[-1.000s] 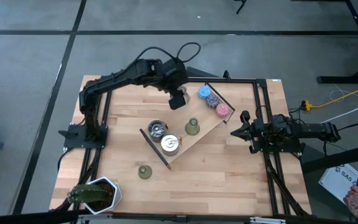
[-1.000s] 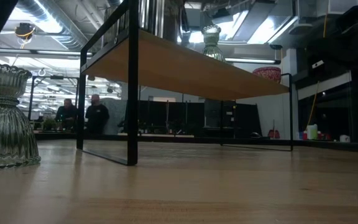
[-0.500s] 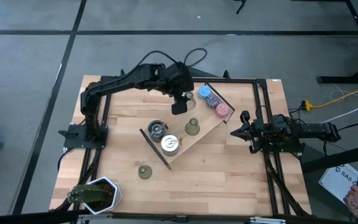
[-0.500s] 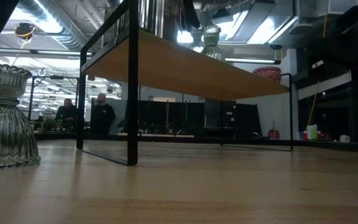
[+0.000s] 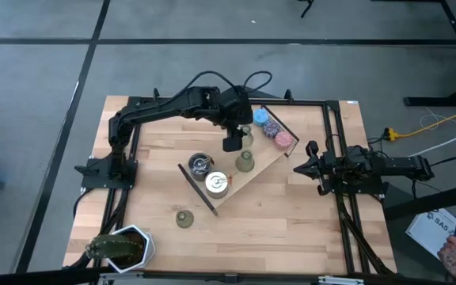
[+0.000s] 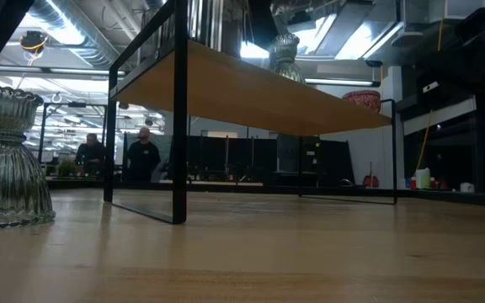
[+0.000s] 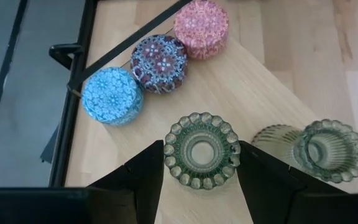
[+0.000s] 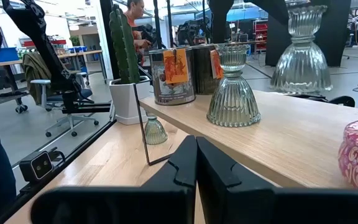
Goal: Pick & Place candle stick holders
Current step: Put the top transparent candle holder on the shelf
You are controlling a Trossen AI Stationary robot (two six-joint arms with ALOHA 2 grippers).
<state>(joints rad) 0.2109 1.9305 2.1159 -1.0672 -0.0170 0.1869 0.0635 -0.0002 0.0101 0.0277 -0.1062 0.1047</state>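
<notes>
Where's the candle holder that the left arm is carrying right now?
In the left wrist view the candle holder sits between the left end effector's fingers, over the raised shelf, beside a second holder and near the three patterned pucks.

The left hand (image 5: 233, 141) reaches out over the table's (image 5: 291, 222) far middle, fingers (image 7: 146, 180) parted. The right hand (image 5: 301, 168) waits at the table's right edge, fingers pressed together.

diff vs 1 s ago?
The left gripper, jaws shut on a candle stick holder, carried it along the wooden shelf toward the holder standing there. Unchanged: the holder on the table, the tins, the pucks and the right gripper, parked and shut.
</notes>
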